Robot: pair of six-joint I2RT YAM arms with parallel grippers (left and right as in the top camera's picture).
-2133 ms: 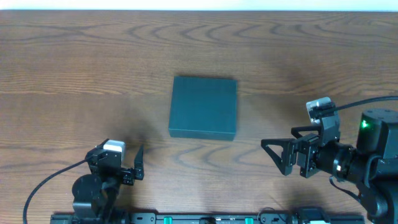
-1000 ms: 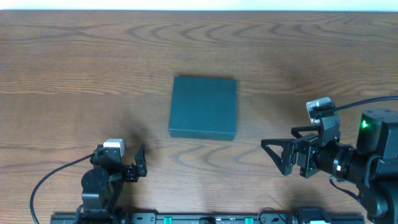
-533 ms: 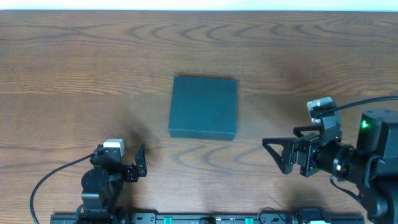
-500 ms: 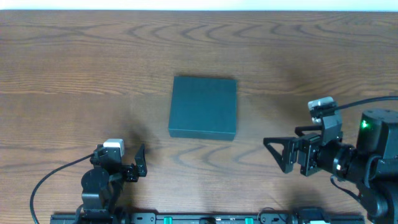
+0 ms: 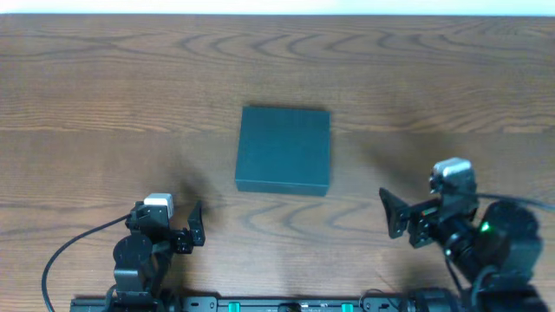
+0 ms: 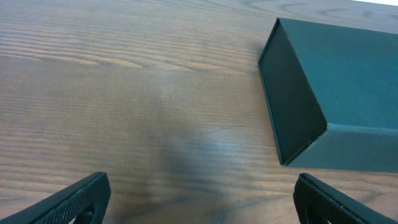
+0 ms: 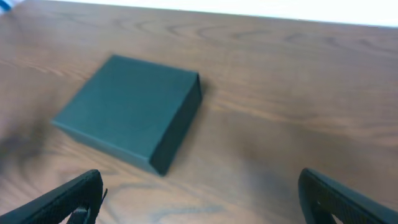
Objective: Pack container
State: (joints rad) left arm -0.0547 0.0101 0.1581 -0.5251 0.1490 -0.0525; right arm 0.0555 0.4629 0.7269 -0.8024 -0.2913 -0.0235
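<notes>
The container point(image 5: 284, 149) is a dark teal-green square box with its lid shut, lying flat at the middle of the table. It shows at the upper right in the left wrist view point(image 6: 339, 93) and at the upper left in the right wrist view point(image 7: 127, 109). My left gripper point(image 5: 194, 227) is open and empty near the front edge, left of and in front of the box; its jaws stand wide apart in its wrist view point(image 6: 202, 205). My right gripper point(image 5: 393, 218) is open and empty, right of and in front of the box, and also shows in its wrist view point(image 7: 205, 202).
The wooden table point(image 5: 104, 95) carries nothing but the box. A white strip runs along the far edge point(image 5: 277, 7). The arm bases and a black rail point(image 5: 277, 303) sit along the front edge.
My right arm has drawn back toward the front edge and turned, so its gripper sits closer to its base. My left arm shifted slightly back earlier and has since held still. The box has not moved.
</notes>
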